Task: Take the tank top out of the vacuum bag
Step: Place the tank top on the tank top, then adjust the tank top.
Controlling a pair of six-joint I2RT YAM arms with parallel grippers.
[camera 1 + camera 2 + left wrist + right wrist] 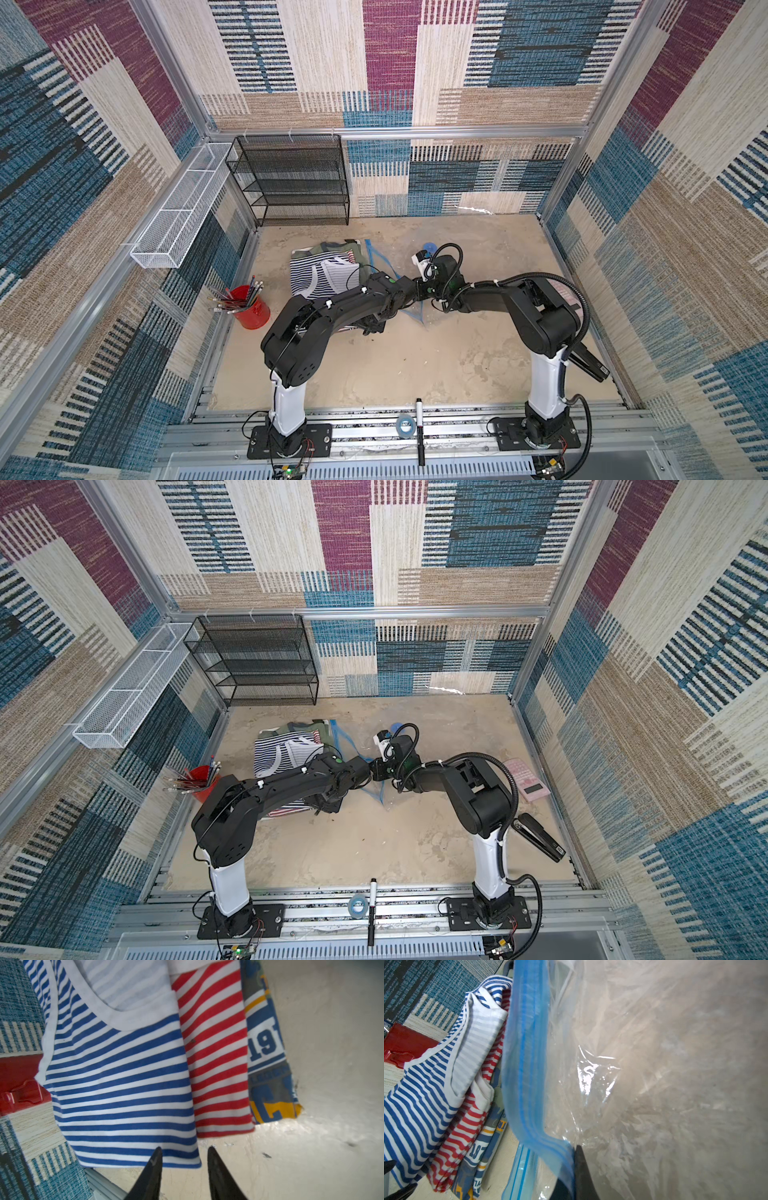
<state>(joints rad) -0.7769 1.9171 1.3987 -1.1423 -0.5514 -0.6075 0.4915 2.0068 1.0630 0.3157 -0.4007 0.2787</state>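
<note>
Found tank top (124, 1084) out on folded stack (467, 1126) on counter (415, 353), just beside blue zip strip (525, 1064) of vacuum bag (643, 1084), no plastic over it. Logged left claw (185, 1148) apart at hem, gripping nothing; right claw (572, 1155) clamped on that strip. Judged extraction done; leaves only letting go.

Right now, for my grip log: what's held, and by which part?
Right gripper: vacuum bag, by its blue zip-seal strip. Left gripper: open, nothing held.
</note>
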